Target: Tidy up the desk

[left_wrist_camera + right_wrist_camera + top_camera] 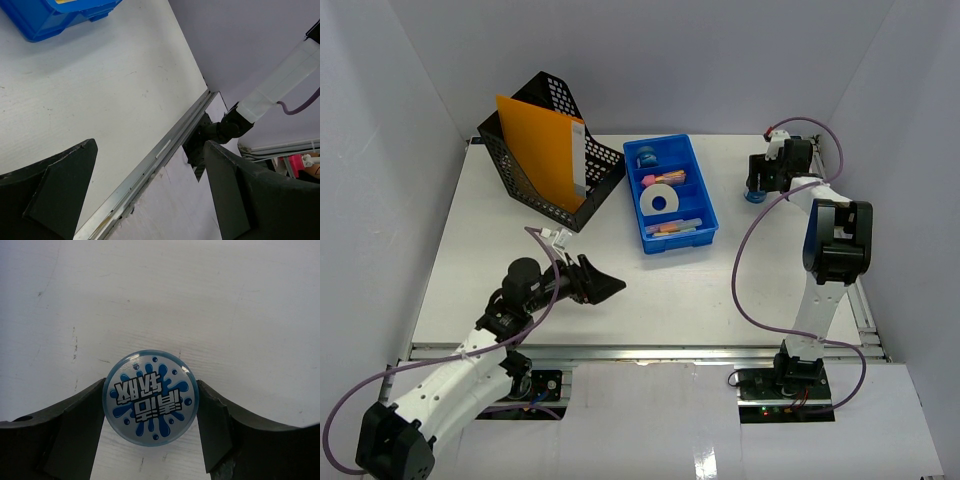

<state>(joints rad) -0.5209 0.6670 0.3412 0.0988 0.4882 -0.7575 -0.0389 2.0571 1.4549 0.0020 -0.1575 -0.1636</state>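
Right end effector (150, 387): closed on a round tub (150, 399), one finger against each side; blue-rimmed lid, blue splash label. Tub standing on the white surface (700, 290), far right corner.
Left end effector (150, 192): spread wide, empty, above the near left part of the surface, close to the metal rail (150, 160).
Surface: wide, flat, spanning from the rail to the back wall.
Middle far: blue tray (634, 195), tape roll (660, 199) inside.
Far left: black mesh file holder (605, 165), orange folder (540, 150) upright in it.
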